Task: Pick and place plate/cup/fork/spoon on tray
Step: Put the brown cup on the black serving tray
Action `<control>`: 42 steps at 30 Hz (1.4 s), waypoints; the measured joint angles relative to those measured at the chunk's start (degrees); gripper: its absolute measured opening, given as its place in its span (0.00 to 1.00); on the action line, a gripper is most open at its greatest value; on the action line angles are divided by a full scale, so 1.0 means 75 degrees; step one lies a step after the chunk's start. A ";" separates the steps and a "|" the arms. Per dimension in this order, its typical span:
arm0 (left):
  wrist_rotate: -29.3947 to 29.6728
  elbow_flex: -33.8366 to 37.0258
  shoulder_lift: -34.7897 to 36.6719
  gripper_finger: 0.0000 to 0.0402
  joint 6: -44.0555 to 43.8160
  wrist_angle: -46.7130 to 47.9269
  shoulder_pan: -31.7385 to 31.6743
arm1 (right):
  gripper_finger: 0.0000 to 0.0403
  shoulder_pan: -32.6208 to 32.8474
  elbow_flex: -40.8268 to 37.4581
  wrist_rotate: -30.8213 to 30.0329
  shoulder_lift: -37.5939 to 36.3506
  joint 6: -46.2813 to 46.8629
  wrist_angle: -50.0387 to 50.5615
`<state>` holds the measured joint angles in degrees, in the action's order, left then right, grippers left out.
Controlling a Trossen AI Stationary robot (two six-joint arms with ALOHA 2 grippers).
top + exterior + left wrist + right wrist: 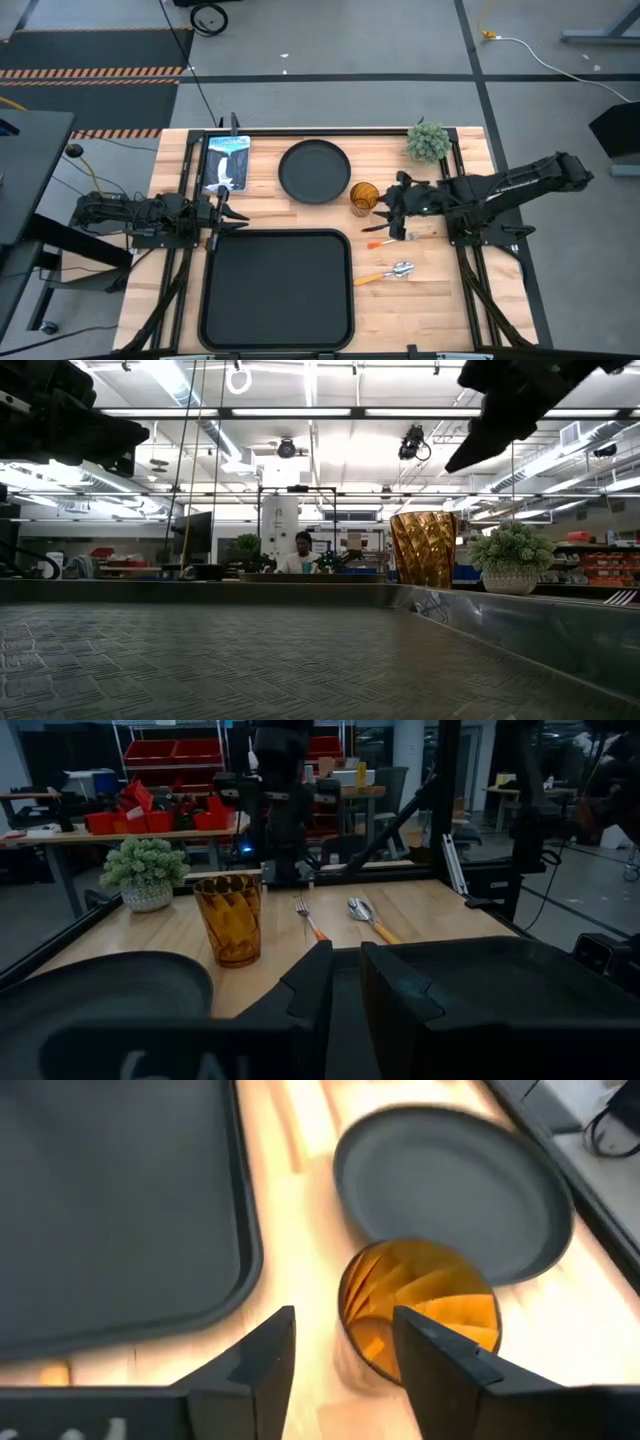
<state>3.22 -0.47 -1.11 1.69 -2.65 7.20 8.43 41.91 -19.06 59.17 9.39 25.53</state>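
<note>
The amber cup [363, 196] stands upright on the wooden table, right of the round black plate [315, 172]. My right gripper [388, 208] is open and hovers just right of the cup and above it. In the right wrist view [345, 1345] the cup [420, 1305] shows beyond its fingers. The black tray [278, 290] lies at the near middle. The fork [378, 243] and the spoon [395, 271] lie on the table right of the tray. My left gripper [228, 214] is open and empty by the tray's far left corner.
A small potted plant [428, 141] stands at the far right. A blue and white card [226, 162] lies at the far left, left of the plate. Black frame rails run along the table's sides. A person sits in the room beyond the table [300, 555].
</note>
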 joint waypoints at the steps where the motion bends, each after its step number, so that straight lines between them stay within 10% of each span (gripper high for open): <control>1: 0.0000 0.0000 -0.0001 0.16 0.0000 0.0000 -0.0002 | 0.47 -0.0002 0.0194 0.0004 0.0214 -0.0018 0.0220; 18: 0.0001 0.0000 -0.0002 0.16 0.0000 -0.0009 -0.0001 | 0.50 -0.0737 0.3080 0.0507 0.3310 -0.1127 0.2762; 42: 0.0000 0.0000 0.0000 0.16 0.0000 -0.0016 0.0000 | 0.55 -0.1036 0.3459 0.0852 0.3857 -0.1060 0.3123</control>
<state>3.22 -0.47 -1.10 1.69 -2.78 7.20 0.66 67.85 -12.67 88.09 1.44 48.95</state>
